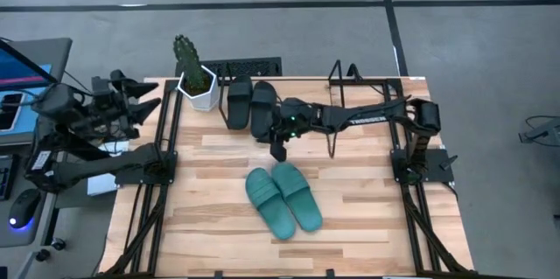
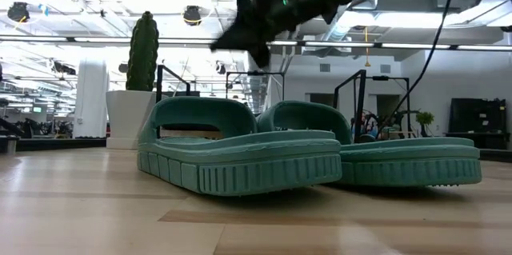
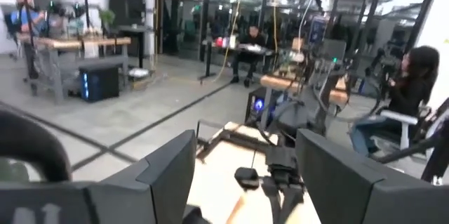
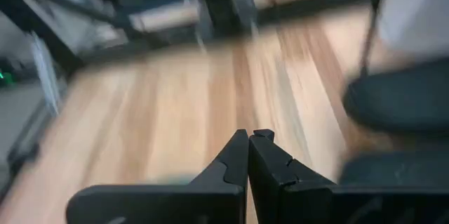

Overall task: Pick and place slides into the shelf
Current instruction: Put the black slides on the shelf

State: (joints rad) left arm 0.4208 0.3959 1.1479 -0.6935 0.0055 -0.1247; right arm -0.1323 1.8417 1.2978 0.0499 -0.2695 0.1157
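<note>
Two teal slides (image 1: pixel 282 198) (image 2: pixel 240 155) lie side by side, soles down, on the wooden table near its middle. Two black slides (image 1: pixel 249 106) (image 4: pixel 403 101) lie side by side at the left end of the black rod shelf (image 1: pixel 337 76) along the far edge. My right gripper (image 1: pixel 278 151) (image 4: pixel 250 143) is shut and empty. It hangs above the table between the black pair and the teal pair, pointing slantwise down. My left gripper (image 3: pixel 245 175) (image 1: pixel 144 95) is open, held high beyond the table's left edge, pointing level across it.
A cactus in a white pot (image 1: pixel 194 78) (image 2: pixel 142 63) stands at the far left corner, next to the black slides. A black mesh-topped case stands behind the shelf. Black arm frames (image 1: pixel 157 165) run along both table sides. People sit in the room beyond (image 3: pixel 410 90).
</note>
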